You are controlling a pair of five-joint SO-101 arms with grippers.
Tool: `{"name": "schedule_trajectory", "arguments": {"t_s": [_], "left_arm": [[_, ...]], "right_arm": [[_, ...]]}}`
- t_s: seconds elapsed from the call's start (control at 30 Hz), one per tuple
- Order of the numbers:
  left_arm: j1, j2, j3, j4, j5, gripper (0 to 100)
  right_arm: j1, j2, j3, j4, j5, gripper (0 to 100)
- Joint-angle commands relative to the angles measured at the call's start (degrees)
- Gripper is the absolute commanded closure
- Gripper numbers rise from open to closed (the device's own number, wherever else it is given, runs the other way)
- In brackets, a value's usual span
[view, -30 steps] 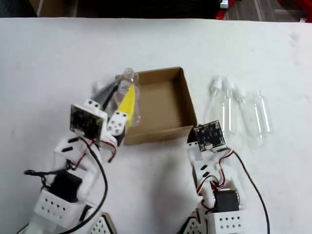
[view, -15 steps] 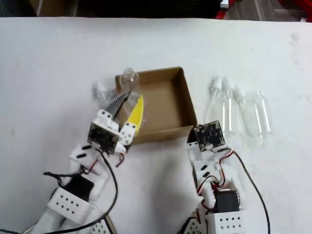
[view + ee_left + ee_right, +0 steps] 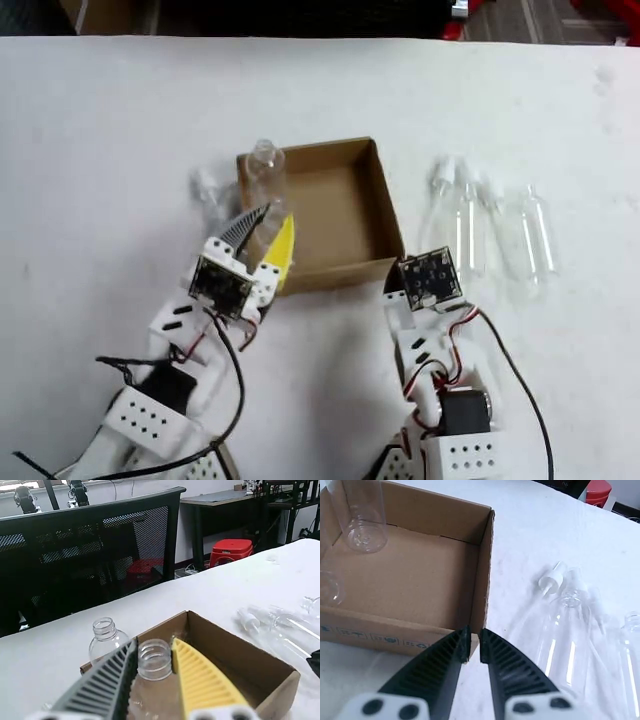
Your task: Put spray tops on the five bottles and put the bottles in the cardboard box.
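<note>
Two arms flank the cardboard box (image 3: 330,272): left gripper (image 3: 154,642) leans over its left wall, fingers (image 3: 200,680) clamping an uncapped bottle (image 3: 152,663) inside; right gripper (image 3: 472,642) hangs at its near-right corner, fingers closed, empty.

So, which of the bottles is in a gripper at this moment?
The capless bottle at the cardboard box: its neck sits between the left gripper's grey and yellow fingers. No gripper touches the others.
</note>
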Motion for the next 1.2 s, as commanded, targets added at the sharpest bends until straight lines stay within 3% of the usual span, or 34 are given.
{"name": "schedule_trajectory", "arguments": {"t_s": [0.0, 0.3, 0.53, 0.8, 1.03, 1.17], "left_arm": [[-3.12, -1.27, -0.35, 2.46, -0.88, 97], [-4.09, -1.27, 0.0, 3.16, -0.35, 97], [-4.0, -1.36, -0.35, 10.29, -0.35, 96], [-4.0, -1.36, -2.29, 11.34, 2.37, 90], [-4.0, -1.36, -13.54, 25.76, 3.08, 85], [-4.53, -1.36, -17.93, 33.14, 9.23, 80]], "right_arm": [[0.57, -0.31, 0.53, 0.04, 0.35, 97.4], [0.66, -0.31, 0.53, 0.04, 0.35, 97.4], [0.66, -0.31, 0.53, 0.04, 0.35, 97.4], [0.66, -0.31, 0.53, 0.04, 0.35, 97.4], [0.66, -0.31, 0.53, 0.04, 0.35, 97.4], [0.66, -0.31, 0.53, 0.04, 0.35, 97.4]]}}
